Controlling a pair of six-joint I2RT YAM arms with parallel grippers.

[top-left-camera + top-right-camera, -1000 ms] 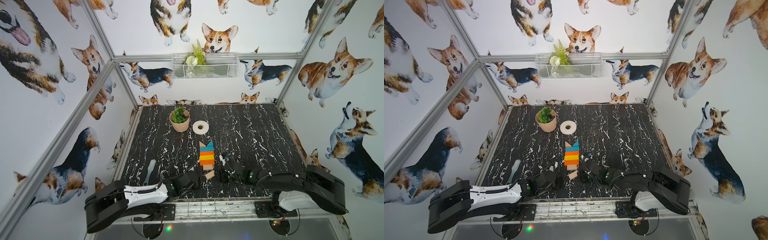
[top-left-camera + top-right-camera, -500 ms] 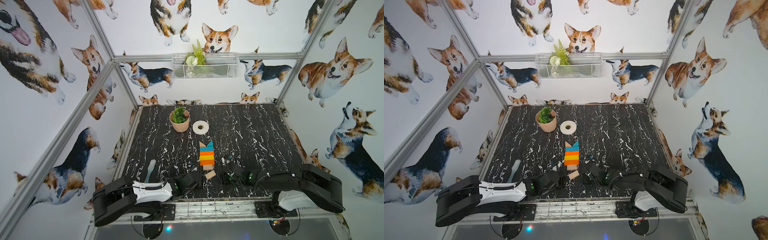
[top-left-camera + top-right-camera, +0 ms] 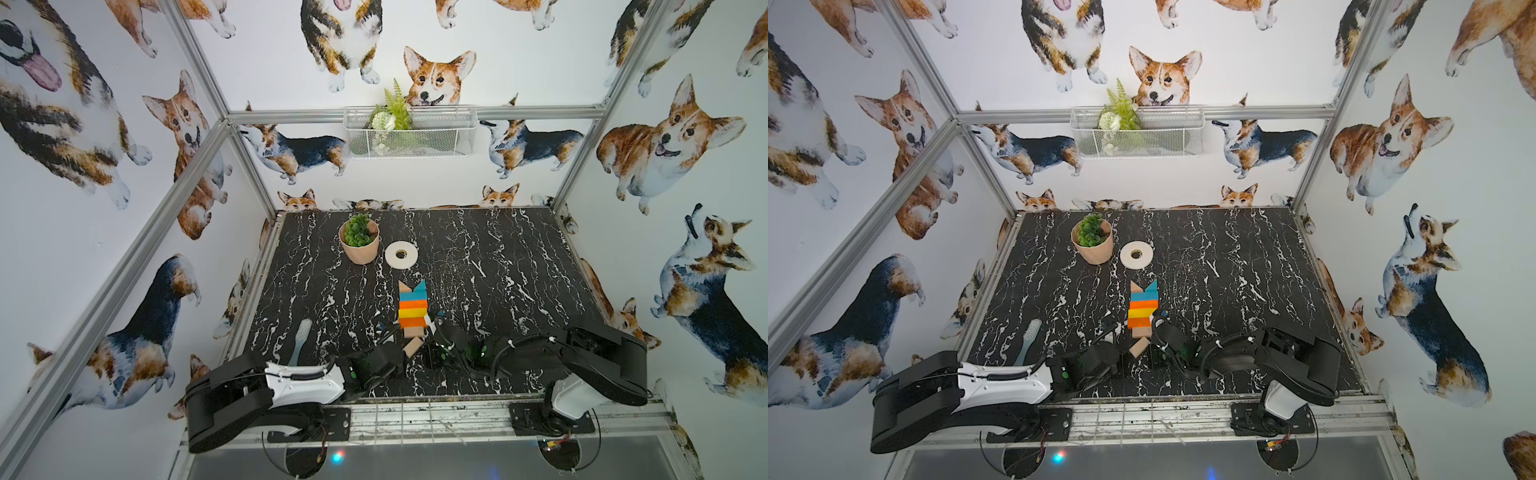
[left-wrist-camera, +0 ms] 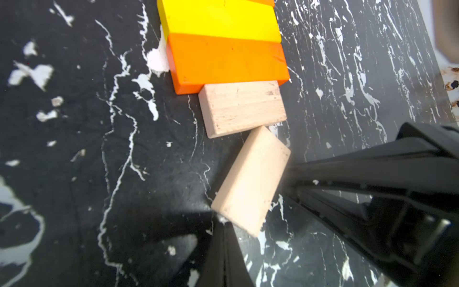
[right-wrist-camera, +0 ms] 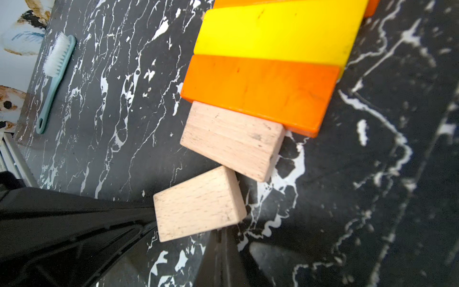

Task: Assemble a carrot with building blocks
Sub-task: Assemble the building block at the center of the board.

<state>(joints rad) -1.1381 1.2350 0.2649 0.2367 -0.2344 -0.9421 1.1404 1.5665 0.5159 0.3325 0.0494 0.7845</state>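
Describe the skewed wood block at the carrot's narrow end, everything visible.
Short plain-wood rectangle, pale, unpainted, faint grain, lying flat on the black marbled table. Skewed to the column; one corner seems to touch the aligned wood block. Shut left gripper sits at its short end, shut right gripper against a long side; neither grips it.

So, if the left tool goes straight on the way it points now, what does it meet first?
Most likely the loose, tilted plain-wood rectangular block: the shut left tool has its tip at that block's near corner, though contact is hard to judge.
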